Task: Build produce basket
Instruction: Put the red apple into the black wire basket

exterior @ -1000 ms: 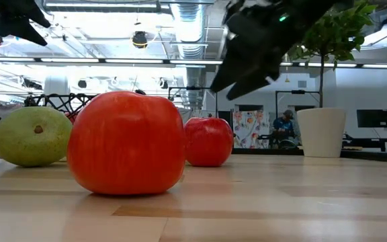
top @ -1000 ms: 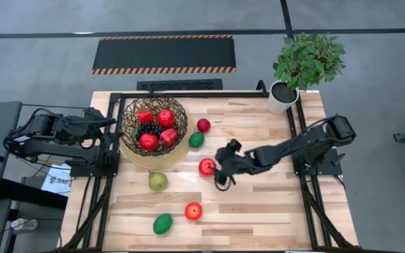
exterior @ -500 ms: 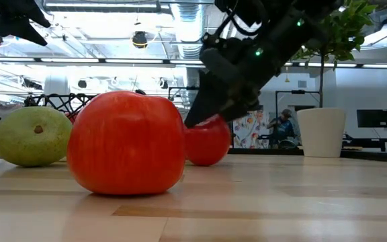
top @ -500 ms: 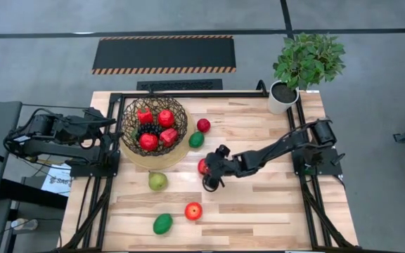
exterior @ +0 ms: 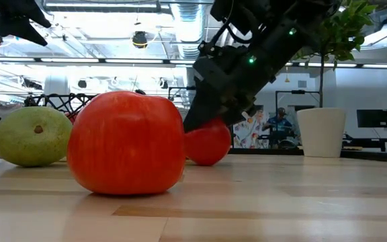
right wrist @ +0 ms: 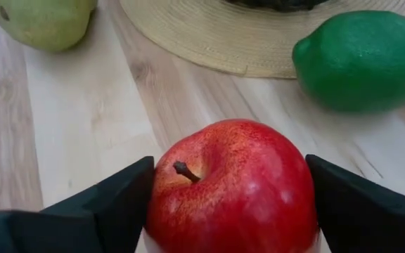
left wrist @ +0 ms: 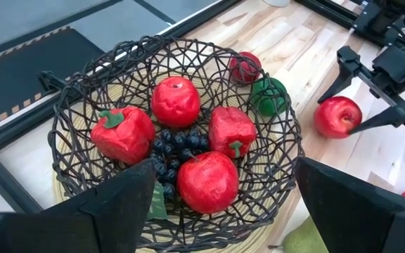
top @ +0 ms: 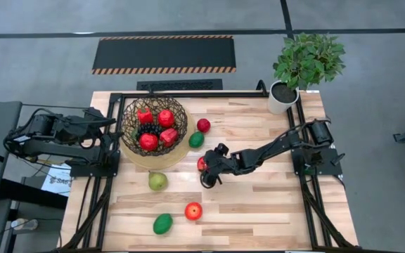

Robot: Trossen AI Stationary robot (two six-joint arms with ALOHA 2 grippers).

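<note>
The basket (top: 183,116), dark open weave on a tan base, stands at the far left and holds red apples, red peppers and a dark grape bunch (left wrist: 178,144). A red apple (right wrist: 230,190) sits on the table near the middle, its stem up. My right gripper (top: 204,170) is down on it, one finger at each side. Loose on the table lie a small red fruit (top: 203,125), a green oval (top: 197,139), a pear (top: 157,181), another red apple (top: 193,211) and a second green oval (top: 162,224). My left gripper (left wrist: 223,204) waits open, raised at the basket's left. My right gripper has the red apple between its two fingers, which lie against the apple's two opposite sides (right wrist: 162,204) about halfway up. The fingers (right wrist: 118,204) come slanting down from the table's right side. The apple stands upright with its underside on the table.
A potted plant in a white pot (top: 283,97) stands at the far right corner. A black frame (top: 188,93) runs around the table's edges. The wooden top between the held apple and the near right corner is bare.
My right gripper has sunk and gone toward the table's left, onto the red apple beside the basket. A second ago it hung above and to the right of the apple; now its fingers flank it.
</note>
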